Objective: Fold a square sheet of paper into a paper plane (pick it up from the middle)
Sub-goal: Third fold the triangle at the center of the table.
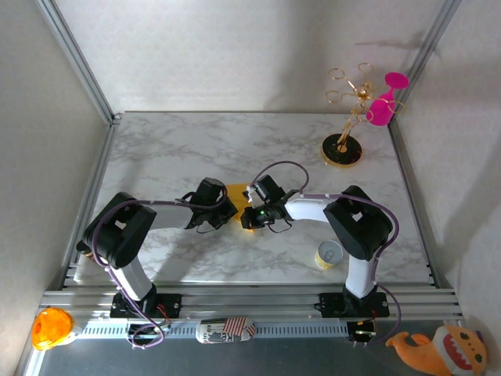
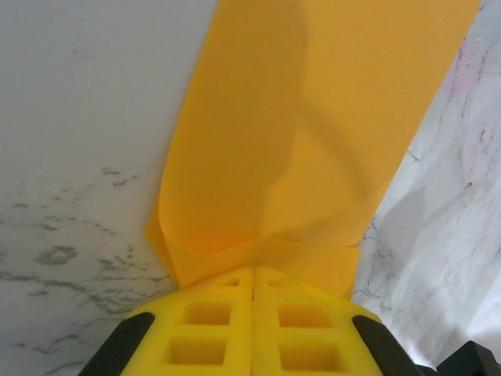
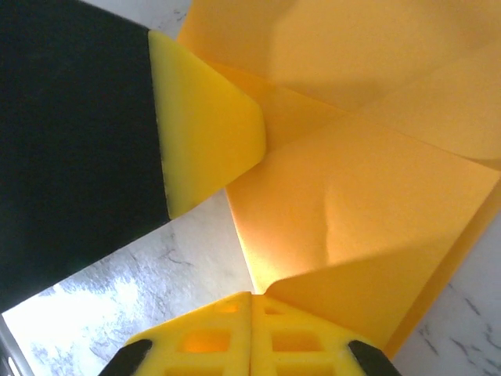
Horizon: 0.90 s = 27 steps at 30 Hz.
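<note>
Item: thin yellow-orange paper sheet (image 2: 313,117), part-folded, spans between left end effector (image 2: 252,276) and right end effector (image 3: 252,298); both clamped shut on it.

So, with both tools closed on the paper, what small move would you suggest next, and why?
Probably lower the right tool to press its pinched flap flat: the paper there is folded over but bulges, uncreased, while the left tool holds another edge.
</note>
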Motion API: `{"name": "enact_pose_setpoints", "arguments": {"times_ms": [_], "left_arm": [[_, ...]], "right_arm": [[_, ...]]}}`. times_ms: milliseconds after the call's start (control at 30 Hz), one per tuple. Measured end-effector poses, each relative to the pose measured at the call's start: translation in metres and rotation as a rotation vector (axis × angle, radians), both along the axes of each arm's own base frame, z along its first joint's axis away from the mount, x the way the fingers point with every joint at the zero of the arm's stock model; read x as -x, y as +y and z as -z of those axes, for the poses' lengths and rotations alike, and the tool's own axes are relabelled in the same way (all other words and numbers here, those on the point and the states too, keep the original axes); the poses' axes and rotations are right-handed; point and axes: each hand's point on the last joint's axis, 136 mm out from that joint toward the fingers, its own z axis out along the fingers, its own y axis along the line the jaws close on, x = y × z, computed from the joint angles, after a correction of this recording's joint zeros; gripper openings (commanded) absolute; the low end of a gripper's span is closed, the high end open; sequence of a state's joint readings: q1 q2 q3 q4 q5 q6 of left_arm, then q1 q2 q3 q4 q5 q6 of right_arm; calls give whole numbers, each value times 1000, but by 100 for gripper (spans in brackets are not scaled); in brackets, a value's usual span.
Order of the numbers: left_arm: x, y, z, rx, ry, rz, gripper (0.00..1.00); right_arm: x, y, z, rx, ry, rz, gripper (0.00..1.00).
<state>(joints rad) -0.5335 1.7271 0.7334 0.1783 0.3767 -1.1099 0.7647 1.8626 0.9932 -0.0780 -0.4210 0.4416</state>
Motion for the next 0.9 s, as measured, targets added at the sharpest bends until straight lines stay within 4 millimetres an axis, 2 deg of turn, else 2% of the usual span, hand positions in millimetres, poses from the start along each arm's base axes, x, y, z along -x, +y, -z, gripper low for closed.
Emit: {"name": "enact_pose_setpoints", "arguments": {"times_ms": [567,900], "left_arm": [[-1,1,1,-39,3,13,6],[-1,1,0,-54,6,23,5]], "right_arm": [[2,-3,3,13,-5,-5,8],[19,-23,5,24,-17,-29,8]]}}
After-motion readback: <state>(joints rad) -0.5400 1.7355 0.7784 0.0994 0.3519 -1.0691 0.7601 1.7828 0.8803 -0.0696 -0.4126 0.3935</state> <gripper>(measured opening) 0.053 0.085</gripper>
